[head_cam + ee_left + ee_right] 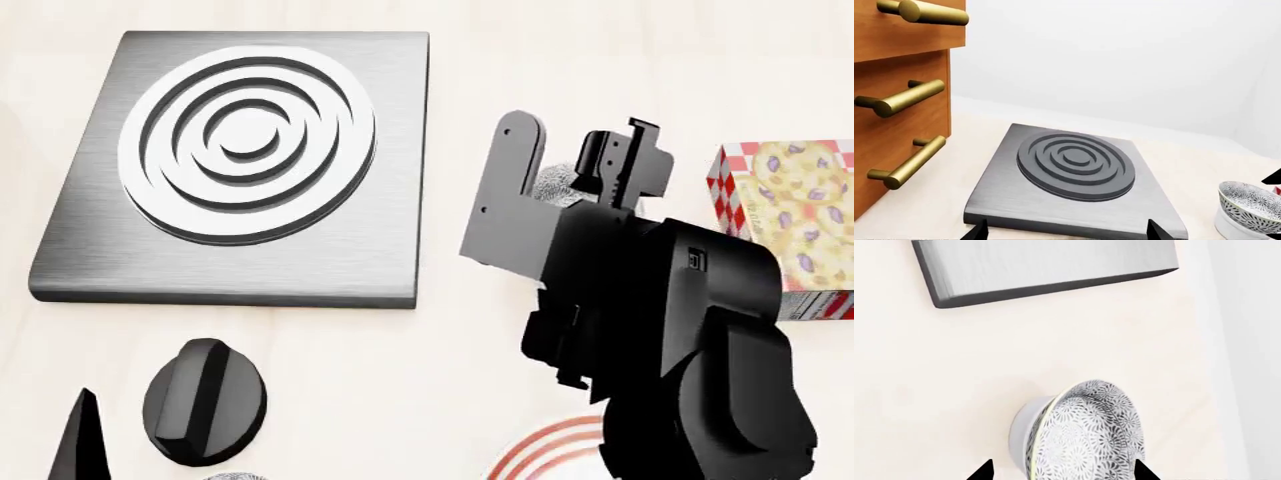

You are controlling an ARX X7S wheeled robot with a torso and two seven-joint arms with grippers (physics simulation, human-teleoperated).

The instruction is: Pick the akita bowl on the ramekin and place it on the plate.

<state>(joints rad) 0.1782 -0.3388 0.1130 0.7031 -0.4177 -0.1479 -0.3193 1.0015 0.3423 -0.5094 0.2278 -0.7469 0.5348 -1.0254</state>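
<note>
The speckled akita bowl (pixel 1087 430) sits in the white ramekin (pixel 1024 427) on the pale counter. My right gripper (pixel 1062 471) is open, one fingertip on each side of the bowl and apart from it. From the head view the right arm hides most of the bowl (pixel 554 185). Only part of the red-ringed plate (pixel 541 450) shows, near the bottom edge under that arm. The left wrist view catches the bowl (pixel 1251 202) and ramekin (pixel 1235 227) off to one side. My left gripper (pixel 1066 231) is open and empty at the edge of the stove plate.
A grey stove plate (pixel 240 160) with concentric rings lies to the left of the bowl. A black knob (pixel 203 400) lies in front of it. A red-checked cookie box (pixel 787 225) stands to the right. Wooden drawers with brass handles (pixel 904 97) stand beside the stove plate.
</note>
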